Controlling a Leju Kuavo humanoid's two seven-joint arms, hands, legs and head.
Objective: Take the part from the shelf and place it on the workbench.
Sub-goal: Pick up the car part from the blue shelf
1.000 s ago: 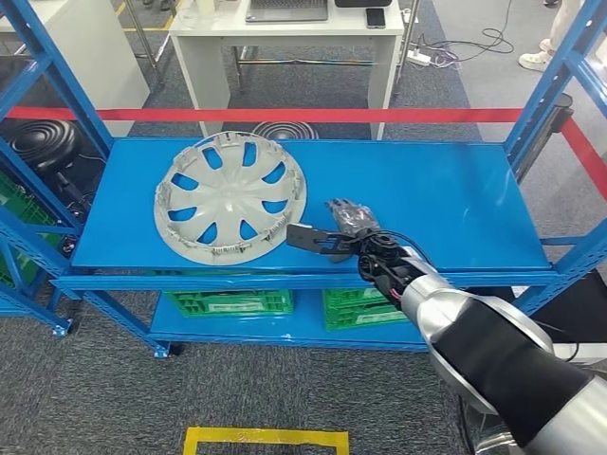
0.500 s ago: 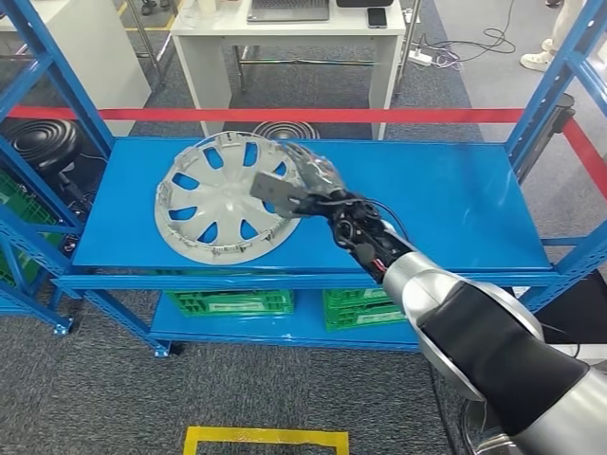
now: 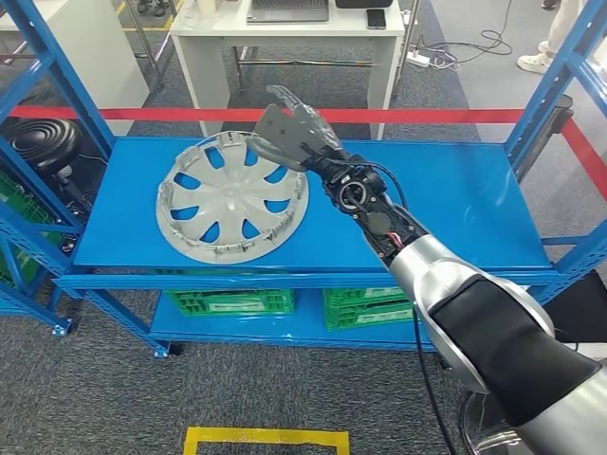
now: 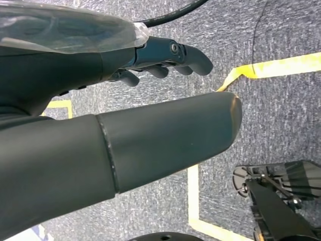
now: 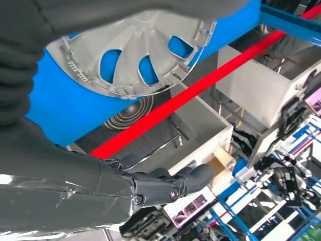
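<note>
In the head view, the right hand (image 3: 297, 133) has risen from the front of the blue shelf (image 3: 444, 204) and now hangs over the far right rim of the silver wheel cover (image 3: 230, 196), fingers apart and holding nothing; the cover still lies flat on the shelf's left half, so the grasp is likely next. In the left wrist view, the left hand (image 4: 151, 75) hangs over grey carpet, fingers loosely apart and empty. The right wrist view shows the cover's rim (image 5: 144, 55) close beside the spread fingers (image 5: 189, 178), not yet touched.
</note>
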